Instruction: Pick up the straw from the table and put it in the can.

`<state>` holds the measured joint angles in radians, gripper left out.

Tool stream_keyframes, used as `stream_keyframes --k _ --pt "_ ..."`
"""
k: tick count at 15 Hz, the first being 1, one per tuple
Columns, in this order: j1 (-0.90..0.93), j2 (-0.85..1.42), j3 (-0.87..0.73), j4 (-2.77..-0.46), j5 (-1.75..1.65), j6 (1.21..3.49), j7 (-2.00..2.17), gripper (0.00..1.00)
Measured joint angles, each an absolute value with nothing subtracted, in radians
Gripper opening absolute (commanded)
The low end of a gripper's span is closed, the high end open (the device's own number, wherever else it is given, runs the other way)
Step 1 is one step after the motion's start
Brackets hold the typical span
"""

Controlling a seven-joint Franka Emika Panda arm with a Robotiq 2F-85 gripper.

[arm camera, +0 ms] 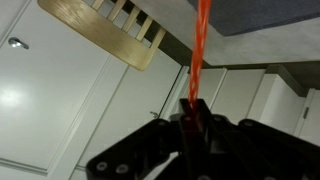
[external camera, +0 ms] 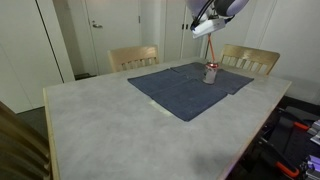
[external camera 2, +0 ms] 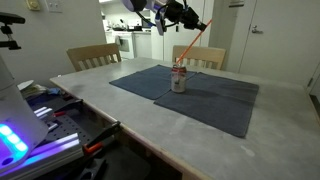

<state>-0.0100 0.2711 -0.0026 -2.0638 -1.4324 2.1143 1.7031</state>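
The can (external camera: 211, 73) is small and silvery with red markings; it stands upright on a dark blue cloth mat on the table (external camera: 110, 125) and shows in both exterior views (external camera 2: 179, 80). My gripper (external camera: 207, 27) is high above the can and shut on the straw (external camera: 213, 42), a thin red stick. In an exterior view the straw (external camera 2: 192, 45) slants down from the gripper (external camera 2: 206, 26) toward the can's top. In the wrist view the straw (arm camera: 199, 50) runs from between the jaws (arm camera: 192, 112) up out of frame. The can is out of the wrist view.
The blue mat (external camera 2: 205, 95) covers the far middle of the marbled table (external camera 2: 110, 105). Two wooden chairs (external camera: 134, 57) (external camera: 250, 59) stand at the far edge. A chair back (arm camera: 100, 30) shows in the wrist view. Gear and cables (external camera 2: 60, 110) lie beside the table.
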Motion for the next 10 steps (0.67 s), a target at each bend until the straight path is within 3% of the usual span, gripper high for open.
stream_keyframes --k 10 --pt "-0.005 0.277 -0.003 -2.064 -1.395 2.114 1.704 0.02"
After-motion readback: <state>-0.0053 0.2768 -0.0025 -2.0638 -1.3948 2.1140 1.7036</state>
